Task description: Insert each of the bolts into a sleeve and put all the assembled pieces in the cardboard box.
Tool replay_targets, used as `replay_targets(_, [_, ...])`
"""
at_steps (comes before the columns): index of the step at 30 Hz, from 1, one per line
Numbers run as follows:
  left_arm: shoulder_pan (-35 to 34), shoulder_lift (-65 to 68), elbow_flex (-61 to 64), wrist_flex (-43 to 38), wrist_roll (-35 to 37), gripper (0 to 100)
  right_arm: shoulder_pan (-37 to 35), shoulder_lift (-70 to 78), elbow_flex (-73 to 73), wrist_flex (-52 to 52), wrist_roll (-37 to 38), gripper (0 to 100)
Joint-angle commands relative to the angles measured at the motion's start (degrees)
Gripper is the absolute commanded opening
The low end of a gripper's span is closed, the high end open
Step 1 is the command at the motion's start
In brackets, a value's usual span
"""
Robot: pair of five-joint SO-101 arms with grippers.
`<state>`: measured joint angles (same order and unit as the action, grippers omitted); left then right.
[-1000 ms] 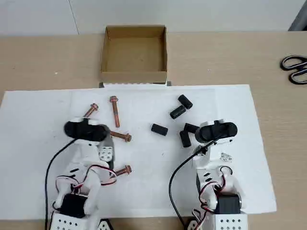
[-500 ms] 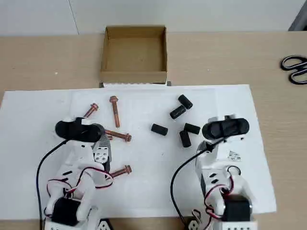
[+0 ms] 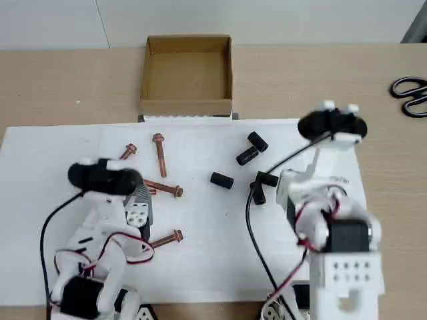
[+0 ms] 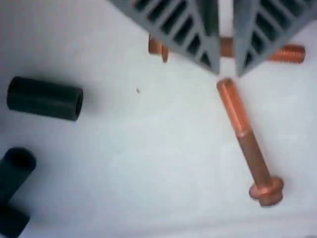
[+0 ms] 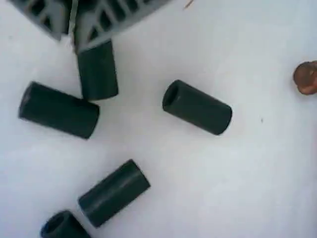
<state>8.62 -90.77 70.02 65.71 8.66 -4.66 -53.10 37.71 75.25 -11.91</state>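
Several copper bolts lie on the white paper (image 3: 200,220): two near the far left (image 3: 159,155), one (image 3: 164,188) beside my left gripper (image 3: 147,200), and one (image 3: 167,237) nearer the front. In the left wrist view my left gripper (image 4: 226,54) is slightly open just above a bolt lying crosswise (image 4: 287,52), with another bolt (image 4: 247,144) pointing at its tips. Several black sleeves (image 3: 247,156) are scattered at mid-paper. My right gripper (image 5: 74,42) is shut, its tips above the end of one sleeve (image 5: 97,72). The cardboard box (image 3: 187,100) stands open beyond the paper.
Black-handled scissors (image 3: 410,97) lie on the wooden table at the far right. More sleeves (image 5: 198,106) and a bolt head (image 5: 306,78) lie around the right gripper. Black cables hang along both arms.
The right arm has lifted and swung its upper part toward the far right. The left arm's upper part has shifted a little to the left. Bolts and sleeves stay put.
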Motion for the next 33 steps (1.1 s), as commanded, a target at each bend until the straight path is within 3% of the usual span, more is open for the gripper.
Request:
replay_targets(1, [0.2,13.3,-10.4,0.1,0.0,1,0.1,6.6,-6.4,2.3,-0.2,0.5])
replay_targets(5, [0.1,30.1,-26.1,5.2,0.1,1,0.2,11.9,-12.7,6.4,1.6,0.8])
replay_targets(10, [0.1,48.8,-46.3,19.8,-0.2,1,0.2,18.1,-20.3,13.0,1.8,0.8])
replay_targets(15, [-2.6,63.7,-56.4,31.6,-0.3,1,1.4,25.8,-26.5,19.7,12.2,0.5])
replay_targets(19, [-7.3,73.8,-56.6,31.0,-1.1,1,3.1,30.8,-29.5,21.9,25.3,0.7])
replay_targets(23, [-10.5,82.0,-56.6,30.7,-10.1,1,4.0,33.5,-29.7,21.6,30.3,0.9])
replay_targets(29, [-14.2,83.0,-56.7,26.4,-10.3,1,3.6,37.2,-29.6,21.7,40.4,8.5])
replay_targets(33, [-14.5,83.4,-56.6,25.4,-10.3,1,1.4,39.0,-29.6,21.4,40.1,8.7])
